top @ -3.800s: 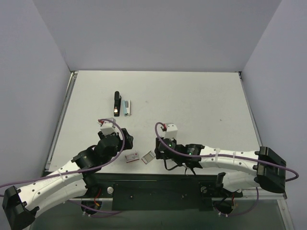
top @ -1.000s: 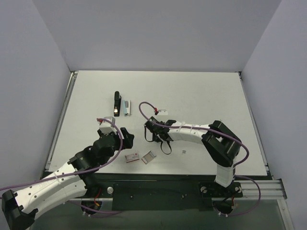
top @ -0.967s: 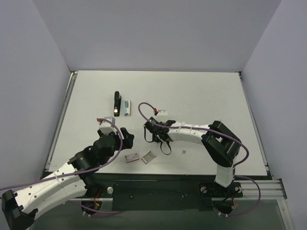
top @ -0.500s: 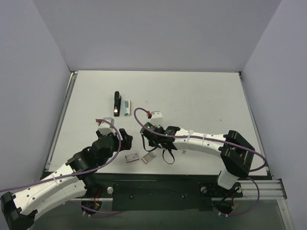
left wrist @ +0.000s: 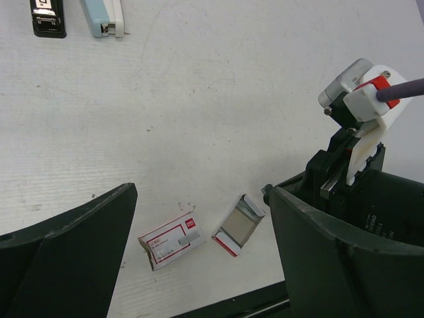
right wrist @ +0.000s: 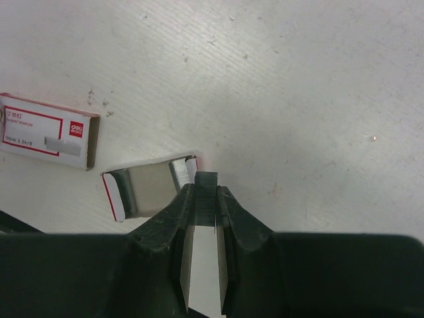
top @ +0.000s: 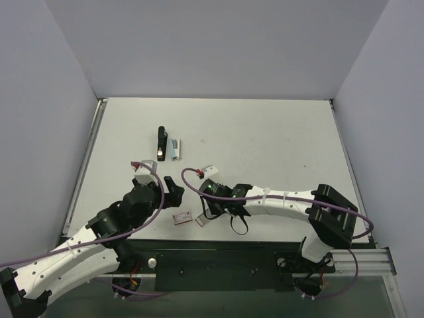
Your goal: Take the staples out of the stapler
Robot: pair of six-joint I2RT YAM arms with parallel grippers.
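The stapler (top: pixel 161 144) lies on the worktop (top: pixel 265 132) upper left of centre in the overhead view, just beside a teal piece (top: pixel 174 149). The left end effector (left wrist: pixel 199 199) gapes wide, empty. The right end effector (right wrist: pixel 206 192) is nearly closed, pinching a small grey strip (right wrist: pixel 206 205) at the edge of an open tray (right wrist: pixel 149 185) beside a red-and-white box (right wrist: pixel 46 130).

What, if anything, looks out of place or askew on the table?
The red-and-white box lies apart from its open tray, both askew. The right gripper pinches a small grey strip at that tray's edge. The stapler and pale teal piece lie neatly side by side; nothing looks spilled.
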